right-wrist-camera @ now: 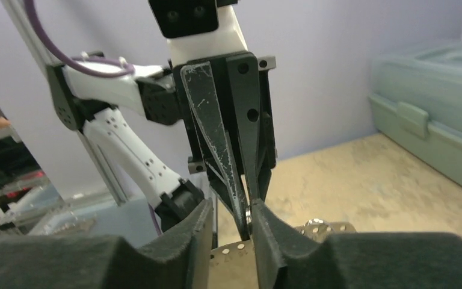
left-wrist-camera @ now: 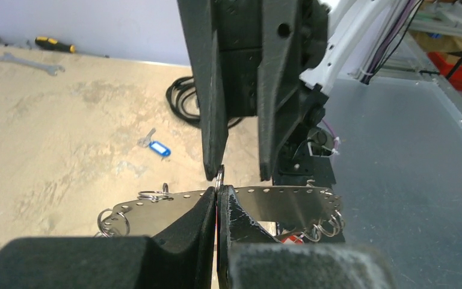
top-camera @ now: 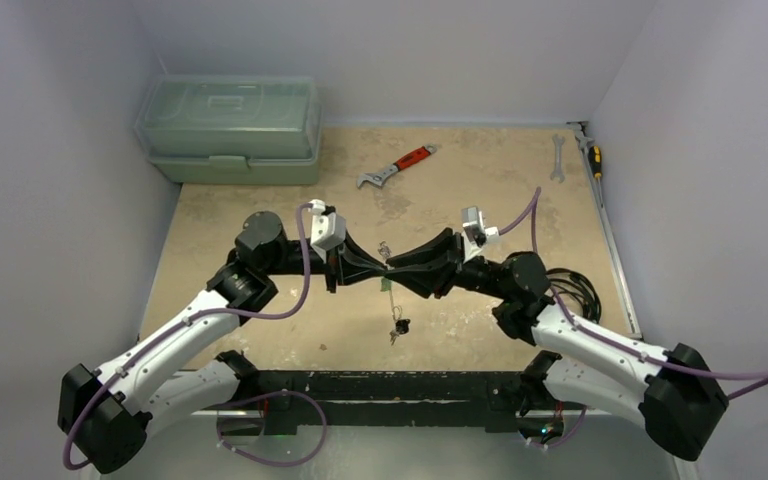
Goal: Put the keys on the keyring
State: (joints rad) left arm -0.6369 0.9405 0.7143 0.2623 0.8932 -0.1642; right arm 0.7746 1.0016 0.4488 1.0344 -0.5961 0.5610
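Two pairs of black fingers meet tip to tip above the middle of the tabletop. The left fingers are pressed together on the keyring. Only a thin, bright silvery wire arc of it shows, seen almost edge-on and standing up from their tips. The right fingers stand apart, with one tip right at that arc. Just nearer than the meeting point is a small bunch of keys with a dark tag; whether it hangs or lies flat I cannot tell. One blue-tagged key lies flat on the tabletop to the right. Below the fingers is a curved, flat metal strip, pierced with a row of small holes and carrying little split rings. The tabletop is tan, mottled and scuffed, with pale lavender-white walls around it. Far left sits a translucent green plastic toolbox. Toward the far edge lie a red-handled wrench, a silver spanner and a yellow-and-black screwdriver.
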